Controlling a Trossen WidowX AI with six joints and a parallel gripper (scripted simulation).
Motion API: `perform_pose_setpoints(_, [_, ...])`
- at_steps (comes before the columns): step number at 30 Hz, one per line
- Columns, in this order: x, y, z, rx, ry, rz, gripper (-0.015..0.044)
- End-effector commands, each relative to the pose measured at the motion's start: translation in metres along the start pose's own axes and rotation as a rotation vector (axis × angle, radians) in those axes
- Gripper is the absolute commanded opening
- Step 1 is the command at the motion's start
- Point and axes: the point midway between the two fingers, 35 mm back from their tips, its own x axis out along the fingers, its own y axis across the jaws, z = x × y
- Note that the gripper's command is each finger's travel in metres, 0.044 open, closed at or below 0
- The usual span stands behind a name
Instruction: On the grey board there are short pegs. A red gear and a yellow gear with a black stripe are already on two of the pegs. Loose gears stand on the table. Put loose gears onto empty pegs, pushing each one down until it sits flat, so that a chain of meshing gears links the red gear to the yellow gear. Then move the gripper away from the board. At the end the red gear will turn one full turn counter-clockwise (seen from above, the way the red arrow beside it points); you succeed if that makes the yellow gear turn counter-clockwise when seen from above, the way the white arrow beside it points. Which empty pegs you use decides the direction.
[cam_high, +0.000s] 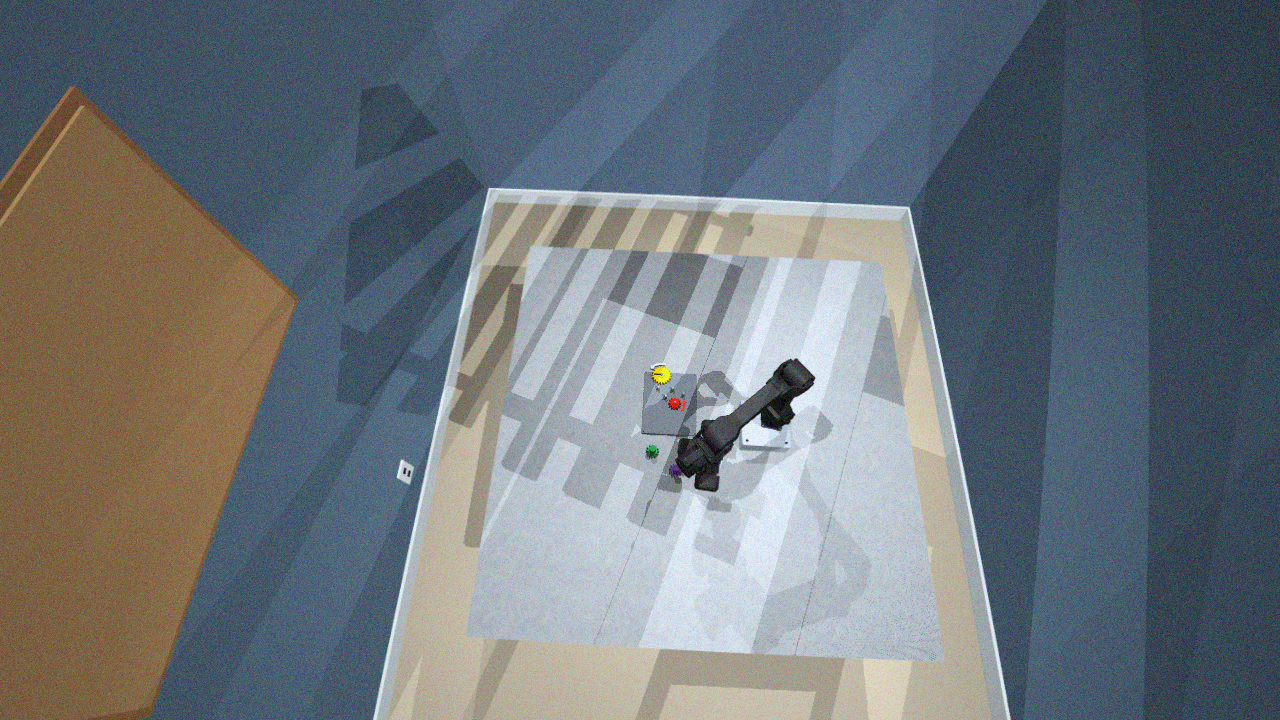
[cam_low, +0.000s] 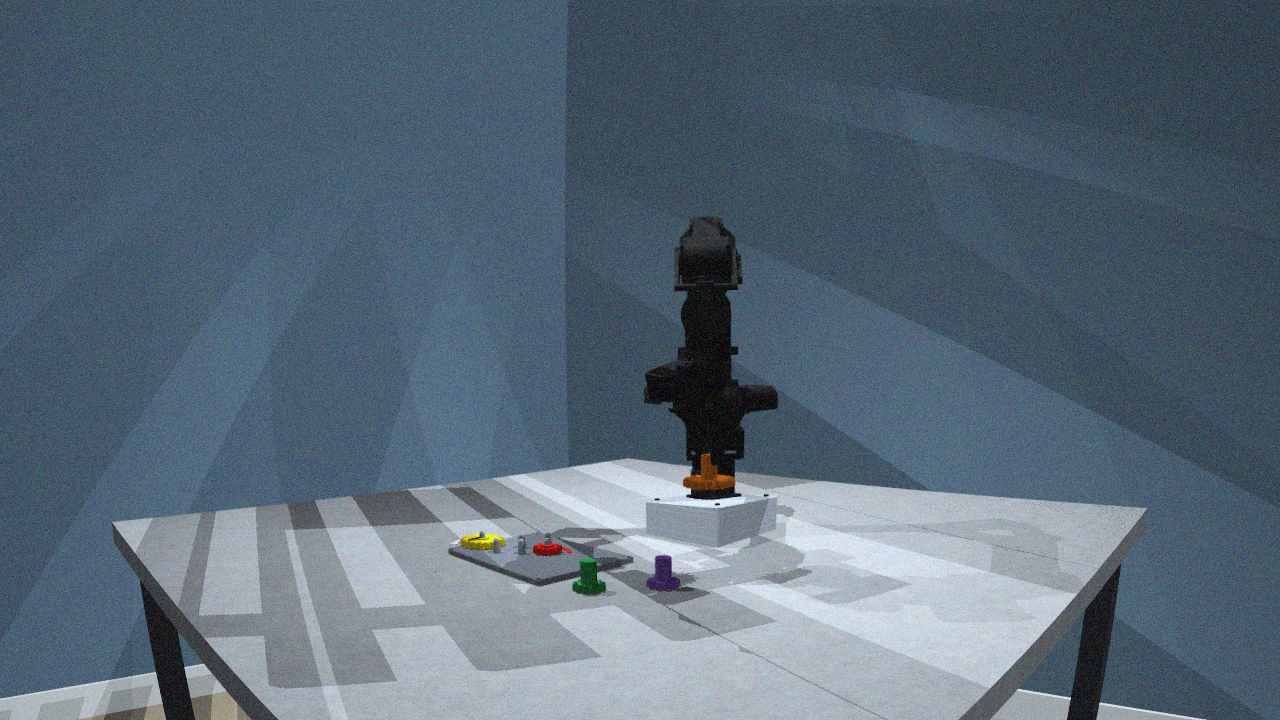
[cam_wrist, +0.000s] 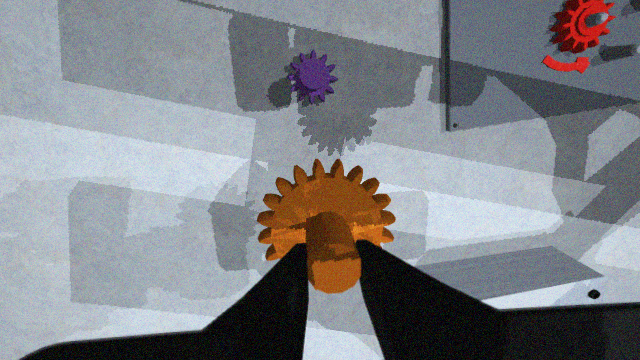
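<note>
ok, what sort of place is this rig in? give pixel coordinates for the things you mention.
Probably a robotics test room: a black jointed arm on a white base block (cam_high: 753, 440) (cam_low: 680, 521), a pale grey slab-topped table (cam_high: 554, 573) (cam_low: 895, 662) with dark legs, and a flat dark grey square-cornered pegboard (cam_high: 657, 420) (cam_low: 537, 565) (cam_wrist: 492, 45) carrying toothed gears.

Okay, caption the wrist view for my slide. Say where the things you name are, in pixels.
Black gripper fingers clasp the orange toothed gear's (cam_wrist: 325, 195) upright stem, purple gear (cam_wrist: 312, 75) beyond.

Top cam: high overhead, far off, looking down. Exterior: outside the counter (cam_high: 572, 537) (cam_low: 537, 644), facing the arm base (cam_high: 766, 441) (cam_low: 682, 522), side-on. Wrist: close, downward. All share the purple gear (cam_high: 675, 470) (cam_low: 663, 574) (cam_wrist: 313, 76).
</note>
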Motion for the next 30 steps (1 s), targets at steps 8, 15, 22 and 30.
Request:
perform_pose_setpoints(8, [-0.022, -0.003, -0.003, 0.004, -0.004, 0.003, 0.0])
perform_pose_setpoints(15, [-0.018, -0.011, 0.009, 0.004, -0.006, 0.004, 0.0])
perform_pose_setpoints(22, [-0.014, -0.02, 0.021, 0.004, -0.008, 0.005, 0.0])
perform_pose_setpoints(30, [-0.01, -0.033, 0.035, 0.016, -0.013, 0.005, 0.0])
